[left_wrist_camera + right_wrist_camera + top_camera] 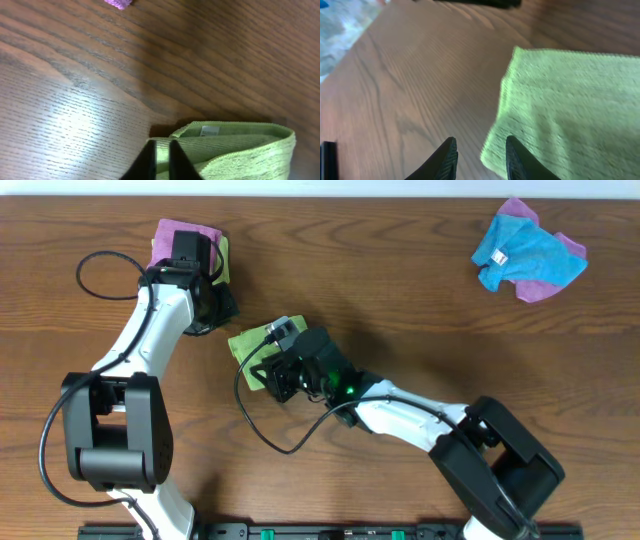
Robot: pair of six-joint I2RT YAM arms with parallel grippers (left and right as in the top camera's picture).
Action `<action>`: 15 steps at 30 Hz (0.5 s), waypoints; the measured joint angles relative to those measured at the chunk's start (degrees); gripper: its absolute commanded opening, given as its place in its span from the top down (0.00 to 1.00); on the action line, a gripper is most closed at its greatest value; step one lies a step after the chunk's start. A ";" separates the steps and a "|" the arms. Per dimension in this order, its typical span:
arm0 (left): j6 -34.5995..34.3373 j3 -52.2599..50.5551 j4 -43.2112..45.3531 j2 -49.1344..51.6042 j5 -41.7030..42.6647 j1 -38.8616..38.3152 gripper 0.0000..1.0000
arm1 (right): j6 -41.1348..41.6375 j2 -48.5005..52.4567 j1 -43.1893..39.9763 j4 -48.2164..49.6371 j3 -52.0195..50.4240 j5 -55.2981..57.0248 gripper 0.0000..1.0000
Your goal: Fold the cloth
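The green cloth [243,346] lies on the table [400,270], already doubled over, its folded loop just ahead and to the right of the left tool [161,161]. That tool's fingers are drawn almost together above the cloth's near edge, with nothing between them. The right tool [481,159] hangs spread apart, a corner of the cloth on the table below its gap, not clamped. The fold looks finished. Next, both tools probably need to move away and leave the folded cloth lying.
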 measured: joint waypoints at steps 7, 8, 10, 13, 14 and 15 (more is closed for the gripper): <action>0.15 0.00 -1.68 -0.52 0.09 2.62 0.22 | -1.27 -0.70 -5.14 -5.79 0.04 0.52 0.51; 0.09 0.00 -2.12 -0.90 0.15 3.26 0.19 | -1.64 -1.27 -5.81 -6.49 0.04 0.61 0.47; 0.11 0.00 -3.10 -1.79 0.76 4.44 0.11 | -2.86 -3.48 -7.41 -8.17 0.07 0.81 0.33; 0.09 0.00 -4.39 -3.37 3.76 6.19 0.02 | -4.39 -7.93 -9.53 -12.37 0.11 0.81 0.01; 0.00 0.00 -4.70 -3.87 5.29 6.84 0.04 | -5.29 -10.21 -10.54 -14.47 0.17 0.94 0.01; 0.02 0.00 -4.98 -4.13 6.58 7.30 0.04 | -5.90 -11.80 -11.21 -16.33 0.17 1.01 0.01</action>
